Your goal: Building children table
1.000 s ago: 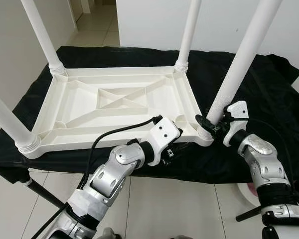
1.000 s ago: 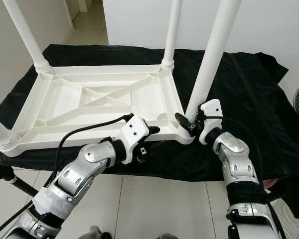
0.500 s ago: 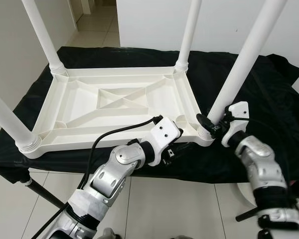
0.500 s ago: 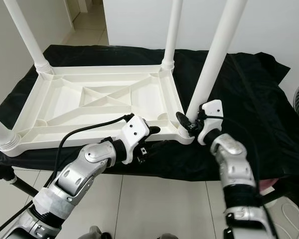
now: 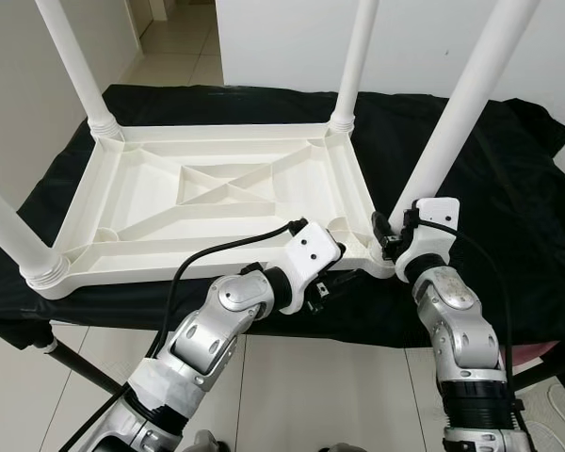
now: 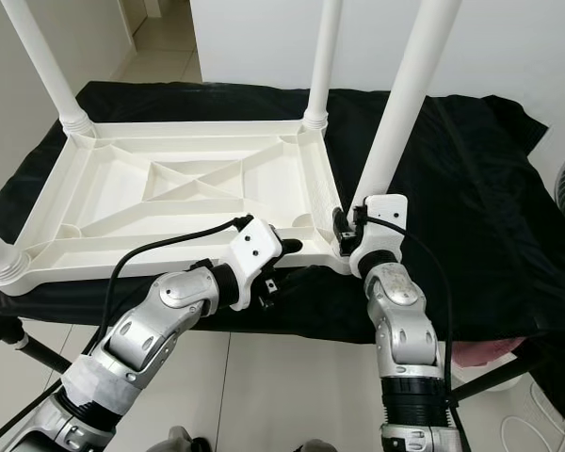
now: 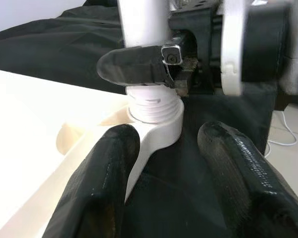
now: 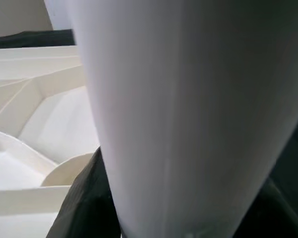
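White plastic children's table (image 5: 217, 202) upside down on black cloth (image 5: 508, 188); four legs up; right gripper (image 5: 392, 235) clenched round near-right leg (image 5: 452, 122), apparently seating it; left gripper (image 7: 174, 163) released, straddling the corner.

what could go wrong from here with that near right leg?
1. The right gripper clamps the near right leg just above its threaded socket; the leg looks tilted, so it might cross-thread.
2. The left gripper straddles the tabletop corner with fingers open, so the top might slide on the black cloth.
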Robot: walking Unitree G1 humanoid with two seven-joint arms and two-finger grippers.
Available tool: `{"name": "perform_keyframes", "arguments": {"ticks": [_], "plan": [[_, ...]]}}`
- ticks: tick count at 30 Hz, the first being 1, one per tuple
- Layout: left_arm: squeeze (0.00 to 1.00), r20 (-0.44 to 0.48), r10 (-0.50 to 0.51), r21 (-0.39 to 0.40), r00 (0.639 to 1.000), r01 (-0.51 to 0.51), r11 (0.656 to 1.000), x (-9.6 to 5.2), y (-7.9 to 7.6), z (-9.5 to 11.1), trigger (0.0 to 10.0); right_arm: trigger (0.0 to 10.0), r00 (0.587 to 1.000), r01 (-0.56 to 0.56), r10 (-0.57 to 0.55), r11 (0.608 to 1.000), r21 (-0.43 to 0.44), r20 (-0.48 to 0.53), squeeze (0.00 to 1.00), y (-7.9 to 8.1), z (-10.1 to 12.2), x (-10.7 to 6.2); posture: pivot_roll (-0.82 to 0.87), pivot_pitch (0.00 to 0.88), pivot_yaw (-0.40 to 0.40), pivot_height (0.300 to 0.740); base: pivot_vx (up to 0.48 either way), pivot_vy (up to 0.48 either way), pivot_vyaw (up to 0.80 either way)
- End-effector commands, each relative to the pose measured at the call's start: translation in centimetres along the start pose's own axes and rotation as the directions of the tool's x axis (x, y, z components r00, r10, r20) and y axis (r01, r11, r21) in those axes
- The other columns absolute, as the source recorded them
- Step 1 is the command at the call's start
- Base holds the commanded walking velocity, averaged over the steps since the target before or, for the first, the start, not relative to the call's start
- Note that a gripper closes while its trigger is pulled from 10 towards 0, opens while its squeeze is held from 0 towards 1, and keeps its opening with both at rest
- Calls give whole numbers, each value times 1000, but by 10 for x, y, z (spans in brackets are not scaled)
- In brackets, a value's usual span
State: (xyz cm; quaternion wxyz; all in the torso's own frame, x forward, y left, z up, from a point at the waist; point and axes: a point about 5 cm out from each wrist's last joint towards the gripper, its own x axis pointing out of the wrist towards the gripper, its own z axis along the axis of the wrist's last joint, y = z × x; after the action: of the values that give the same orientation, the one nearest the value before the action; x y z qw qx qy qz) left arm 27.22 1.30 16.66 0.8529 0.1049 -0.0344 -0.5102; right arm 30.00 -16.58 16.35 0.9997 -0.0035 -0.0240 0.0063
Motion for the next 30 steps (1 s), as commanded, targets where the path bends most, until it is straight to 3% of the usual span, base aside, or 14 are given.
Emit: {"name": "perform_keyframes", "arguments": {"ticks": [1, 2, 5, 6, 9, 10, 11, 12, 23, 25, 26, 28, 30], "plan": [[0, -5, -47, 0, 999, 47, 999, 0, -3, -1, 10000, 10000, 999, 15, -14, 999, 40, -33, 0, 0, -5, -1, -146, 78, 41, 740, 0, 0, 0], [0, -4, -50, 3, 999, 50, 999, 1, -2, 0, 10000, 10000, 999, 47, -46, 997, 62, -25, 0, 12, -5, -6, -146, 78, 41, 740, 0, 0, 0], [0, -4, -50, 3, 999, 50, 999, 1, -2, 0, 10000, 10000, 999, 47, -46, 997, 62, -25, 0, 12, -5, -6, -146, 78, 41, 740, 0, 0, 0], [0, -7, -46, 7, 999, 46, 999, 1, 1, 0, 10000, 10000, 999, 39, -38, 994, 104, -9, 0, 30, -4, -10, -143, 74, 40, 740, 0, 0, 0], [0, -10, -42, 11, 999, 42, 999, 0, 3, 0, 10000, 10000, 1000, 10, -10, 993, 117, -4, 0, 34, -5, -10, -143, 74, 40, 740, 0, 0, 0], [0, -12, -39, 13, 999, 39, 999, 0, 4, -1, 10000, 10000, 1000, -16, 16, 993, 113, 8, 847, 36, -5, -9, -141, 70, 34, 740, 0, 0, 0], [0, -12, -39, 13, 999, 39, 999, 0, 4, -1, 10000, 10000, 1000, -16, 16, 993, 113, 8, 847, 36, -5, -9, -141, 70, 34, 740, 0, 0, 0], [0, -11, -35, 16, 999, 35, 999, 0, 5, 0, 10000, 10000, 999, -45, 43, 991, 127, 18, 1000, 38, -4, -8, -140, 69, 31, 740, 0, 0, 0], [0, -8, -24, 18, 1000, 24, 1000, 0, 7, 1, 10000, 10000, 993, -113, 110, 985, 132, 32, 1000, 38, -1, -6, -141, 67, 25, 740, 0, 0, 0], [0, -7, -21, 17, 1000, 21, 1000, 0, 7, 1, 10000, 10000, 986, -166, 165, 980, 108, 19, 1000, 37, 1, -5, -139, 65, 20, 740, 0, 0, 0], [0, -6, -18, 17, 1000, 18, 1000, 0, 7, 1, 10000, 10000, 973, -229, 229, 969, 92, 19, 0, 35, 3, -4, -137, 65, 20, 740, 0, 0, 0], [0, -6, -18, 17, 1000, 18, 1000, 0, 7, 1, 10000, 10000, 973, -229, 229, 969, 92, 19, 0, 35, 3, -4, -137, 65, 20, 740, 0, 0, 0], [0, -6, -15, 15, 1000, 16, 1000, -1, 7, 1, 10000, 10000, 944, -329, 328, 943, 45, 43, 0, 24, 11, -3, -137, 65, 20, 740, 0, 0, 0]]}}
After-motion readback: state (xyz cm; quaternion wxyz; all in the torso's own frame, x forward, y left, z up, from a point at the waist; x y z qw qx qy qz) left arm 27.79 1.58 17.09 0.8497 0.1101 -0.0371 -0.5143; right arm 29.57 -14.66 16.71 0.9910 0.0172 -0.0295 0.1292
